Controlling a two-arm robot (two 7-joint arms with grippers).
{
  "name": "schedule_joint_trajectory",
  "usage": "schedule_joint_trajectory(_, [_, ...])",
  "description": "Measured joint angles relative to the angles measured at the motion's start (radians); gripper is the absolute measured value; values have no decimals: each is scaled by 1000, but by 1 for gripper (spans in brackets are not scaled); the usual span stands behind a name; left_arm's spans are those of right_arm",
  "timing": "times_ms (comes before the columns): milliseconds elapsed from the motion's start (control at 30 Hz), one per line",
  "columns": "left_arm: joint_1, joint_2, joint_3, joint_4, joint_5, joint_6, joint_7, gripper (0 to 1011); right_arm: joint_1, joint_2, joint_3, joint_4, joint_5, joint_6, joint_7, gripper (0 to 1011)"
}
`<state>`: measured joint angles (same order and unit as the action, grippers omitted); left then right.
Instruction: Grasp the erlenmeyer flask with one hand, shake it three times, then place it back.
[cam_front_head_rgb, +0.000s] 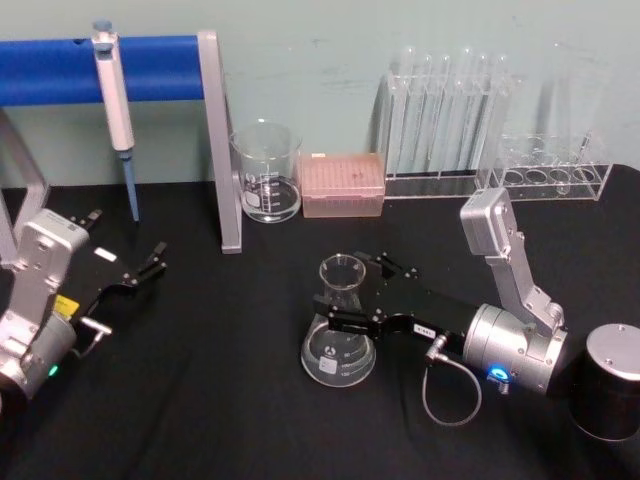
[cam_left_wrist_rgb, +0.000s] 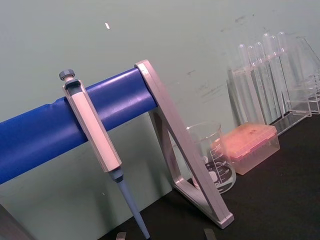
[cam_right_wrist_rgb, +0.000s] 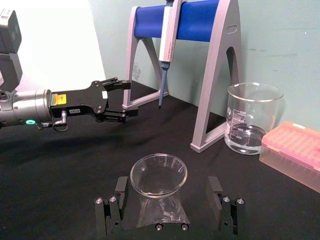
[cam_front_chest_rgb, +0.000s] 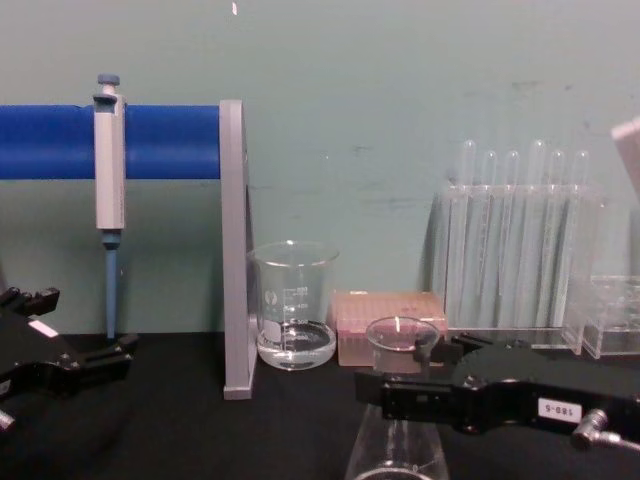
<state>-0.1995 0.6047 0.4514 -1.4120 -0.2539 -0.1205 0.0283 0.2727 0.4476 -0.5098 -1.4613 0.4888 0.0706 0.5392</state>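
Flask (cam_front_head_rgb: 339, 330): upright on black table (cam_front_head_rgb: 220, 400), centre, near side. Right gripper (cam_front_head_rgb: 362, 294): fingers spread either side of its neck, not yet clamped, apparently positioned for grasping. Left gripper (cam_front_head_rgb: 150, 264): open, idle, far left.

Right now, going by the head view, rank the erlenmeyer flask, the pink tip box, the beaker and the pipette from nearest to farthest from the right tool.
1. Erlenmeyer flask: its neck sits between the open fingers of the right tool.
2. Pink tip box: behind the flask, by the wall.
3. Beaker: just left of the tip box.
4. Pipette: far left, hanging on the blue stand.
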Motion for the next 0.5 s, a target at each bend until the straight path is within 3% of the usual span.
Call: schedule_joint_trajectory(500, [0, 0, 0, 0, 0, 0, 0, 1001, 6, 4, -10, 0, -5, 14, 0, 1003])
